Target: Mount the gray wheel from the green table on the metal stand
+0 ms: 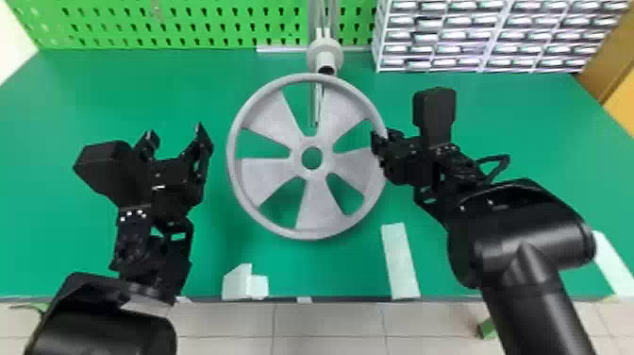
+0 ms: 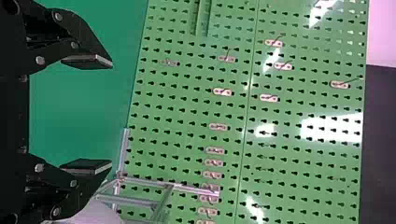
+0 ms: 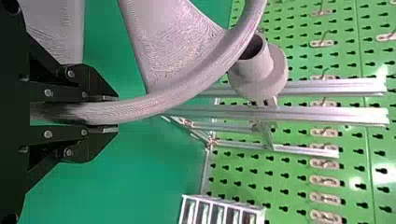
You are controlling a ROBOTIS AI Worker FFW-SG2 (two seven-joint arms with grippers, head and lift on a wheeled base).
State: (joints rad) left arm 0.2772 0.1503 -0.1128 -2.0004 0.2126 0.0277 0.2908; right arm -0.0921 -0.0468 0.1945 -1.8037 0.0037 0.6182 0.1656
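Gray wheel (image 1: 321, 203) over the green table (image 1: 495, 122), held at its right rim.
Head view: the right gripper (image 1: 383, 137) grasps the rim; the metal stand (image 1: 325, 46) is at the wheel's far side — the left gripper (image 1: 175, 132) is at left, unclenched. Left wrist view: its pads (image 2: 88, 60) stand apart. Right wrist view: fingers (image 3: 103, 129) pinch the rim.
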